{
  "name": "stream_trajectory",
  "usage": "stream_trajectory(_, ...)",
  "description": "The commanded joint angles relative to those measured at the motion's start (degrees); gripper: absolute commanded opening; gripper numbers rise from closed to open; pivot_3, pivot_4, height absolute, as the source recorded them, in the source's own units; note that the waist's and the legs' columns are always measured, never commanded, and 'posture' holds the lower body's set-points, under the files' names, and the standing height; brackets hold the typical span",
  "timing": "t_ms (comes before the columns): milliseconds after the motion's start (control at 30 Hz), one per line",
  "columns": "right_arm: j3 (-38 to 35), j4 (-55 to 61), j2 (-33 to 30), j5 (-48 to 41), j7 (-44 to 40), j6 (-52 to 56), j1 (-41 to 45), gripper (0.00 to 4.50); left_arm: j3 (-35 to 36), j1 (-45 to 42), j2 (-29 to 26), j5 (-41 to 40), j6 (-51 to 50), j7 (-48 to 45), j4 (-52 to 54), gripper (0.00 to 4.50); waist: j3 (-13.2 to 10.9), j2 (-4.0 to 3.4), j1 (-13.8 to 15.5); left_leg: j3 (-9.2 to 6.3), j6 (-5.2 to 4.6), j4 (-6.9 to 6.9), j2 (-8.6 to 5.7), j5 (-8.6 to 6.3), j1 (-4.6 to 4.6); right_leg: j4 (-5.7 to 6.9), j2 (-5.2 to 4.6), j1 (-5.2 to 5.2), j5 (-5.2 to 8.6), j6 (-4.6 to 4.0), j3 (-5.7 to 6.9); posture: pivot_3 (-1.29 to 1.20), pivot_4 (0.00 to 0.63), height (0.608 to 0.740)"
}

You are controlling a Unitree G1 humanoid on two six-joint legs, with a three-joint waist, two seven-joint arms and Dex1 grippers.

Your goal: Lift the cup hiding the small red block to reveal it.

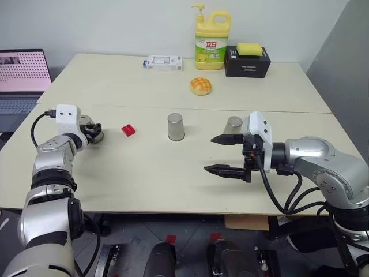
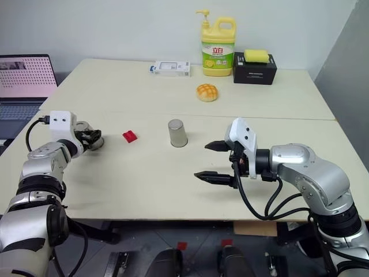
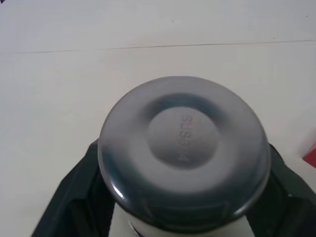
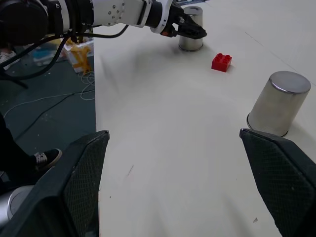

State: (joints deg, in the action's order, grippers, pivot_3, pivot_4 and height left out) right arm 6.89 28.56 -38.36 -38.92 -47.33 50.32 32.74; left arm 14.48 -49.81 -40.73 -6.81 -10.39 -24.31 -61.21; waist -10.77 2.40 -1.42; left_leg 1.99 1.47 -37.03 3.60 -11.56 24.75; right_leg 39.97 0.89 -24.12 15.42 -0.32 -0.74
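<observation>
Three inverted steel cups stand on the cream table (image 1: 173,179). Left gripper (image 4: 190,30) straddles the left cup (image 4: 190,37), though I cannot tell whether it grips. Right gripper (image 1: 225,154) hangs spread, empty. Exposed small red block (image 1: 128,130) sits just beside that cup.

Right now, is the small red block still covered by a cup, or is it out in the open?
Uncovered. The small red block lies bare on the table, between the cup at the left pincer and the middle cup.
</observation>
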Motion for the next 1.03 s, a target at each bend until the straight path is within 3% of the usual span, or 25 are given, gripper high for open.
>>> stream_trajectory(33, -1.11, 1.29, -0.22, 0.14, 0.07, -1.11, 0.24, 4.5, 0.71, -1.38, -0.72, -1.1, 0.93, -2.01, 2.04, 4.32, 0.0, 0.0, -0.09, 0.0, 0.0, 0.0, 0.0, 0.0, 0.0, 0.01, 0.0, 0.0, 0.0, 0.0, 0.0, 0.0, 0.15, 0.74)
stream_trajectory(167, -1.32, 1.61, -0.2, -0.12, 0.18, -1.01, 0.04, 4.5, 0.44, -0.9, -1.67, -0.52, 0.82, -2.29, 5.03, 4.44, 0.0, 0.0, -0.09, -0.02, 0.0, 0.0, 0.0, 0.0, -0.01, 0.01, 0.01, 0.0, 0.0, 0.0, 0.03, 0.0, 0.15, 0.74)
stream_trajectory(333, -2.62, 2.3, 0.47, -1.34, 1.08, -0.73, -0.65, 4.5, 1.03, 3.57, -4.5, -1.39, -3.18, -4.69, 19.07, 4.44, 0.0, 0.0, -0.15, 0.0, 0.0, 0.02, 0.03, 0.0, 0.0, 0.0, 0.01, -0.01, 0.0, 0.0, -0.03, 0.0, 0.15, 0.74)
stream_trajectory(500, -5.1, 2.41, 0.25, -2.12, 1.62, -1.16, -1.75, 4.5, 0.93, 12.88, -9.7, -4.61, -8.73, -14.49, 37.76, 4.44, 0.0, 0.0, -0.37, -0.03, 0.01, 0.05, 0.12, 0.0, -0.04, 0.01, -0.04, -0.02, 0.0, -0.01, -0.1, 0.0, 0.15, 0.74)
stream_trajectory(667, -9.17, 2.13, -1.92, -2.37, -0.59, -3.43, -3.25, 4.5, 3.76, 26.29, -18.15, -12.83, -15.69, -30.35, 56.21, 4.44, -0.02, -0.03, -0.37, -0.06, 0.01, 0.08, 0.15, 0.0, -0.1, 0.02, -0.15, 0.0, 0.02, -0.04, -0.13, 0.0, 0.15, 0.74)
stream_trajectory(800, -12.04, 1.61, -3.35, -3.61, -2.75, -5.16, -5.0, 4.5, 6.38, 32.7, -21.52, -16.53, -19.96, -35.3, 62.28, 4.44, -0.01, -0.02, -0.22, -0.06, 0.0, 0.07, 0.14, 0.0, -0.13, 0.0, -0.17, 0.02, 0.03, -0.04, -0.12, 0.0, 0.15, 0.74)
stream_trajectory(1033, -12.26, -0.34, -5.41, -3.67, -2.86, -3.96, -4.34, 4.5, 8.78, 36.63, -22.6, -18.83, -22.97, -36.93, 64.94, 4.44, -0.03, -0.04, -0.16, -0.05, -0.01, 0.07, 0.15, 0.01, -0.21, 0.01, -0.17, 0.04, 0.04, -0.05, -0.14, 0.0, 0.15, 0.74)
